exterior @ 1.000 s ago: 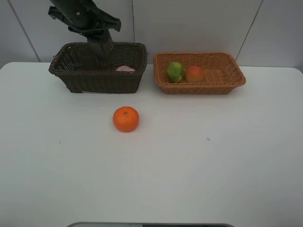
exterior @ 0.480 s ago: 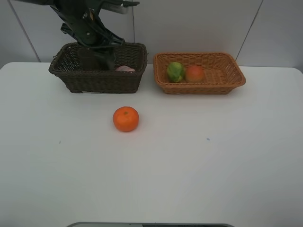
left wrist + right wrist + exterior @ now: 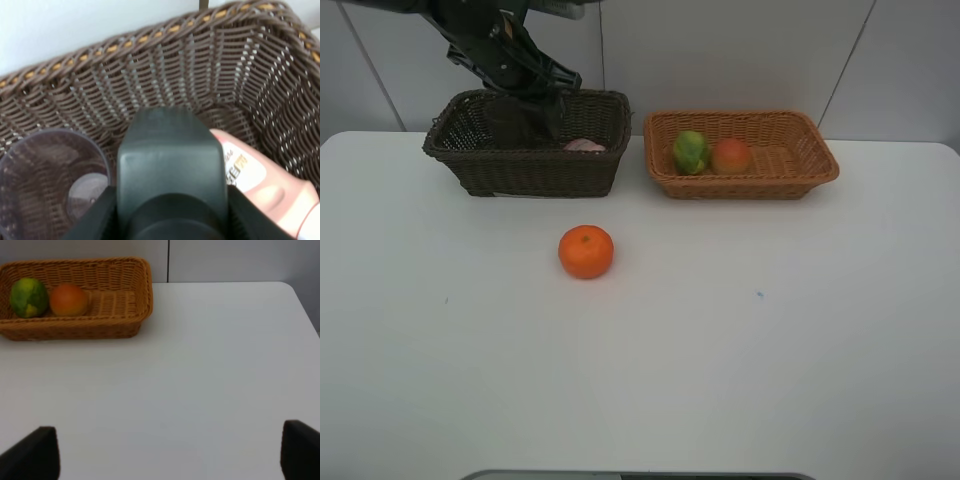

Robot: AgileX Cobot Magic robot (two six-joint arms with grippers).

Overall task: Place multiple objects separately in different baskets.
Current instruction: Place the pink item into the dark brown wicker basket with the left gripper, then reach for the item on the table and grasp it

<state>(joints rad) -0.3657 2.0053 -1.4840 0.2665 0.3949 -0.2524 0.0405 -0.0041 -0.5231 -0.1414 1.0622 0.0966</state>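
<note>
Orange is seen on the surface, in front of the dark basket and apart from it. Just beside that basket the tan basket is set, with a green fruit and a red fruit side by side inside. In the dark basket a pink bottle and a mauve cup are found. Between them a black bottle is gripped by the left end effector. The right end effector is held wide open over bare surface, with nothing in it.

Loose orange before dark basket, apparently part-filled
</note>
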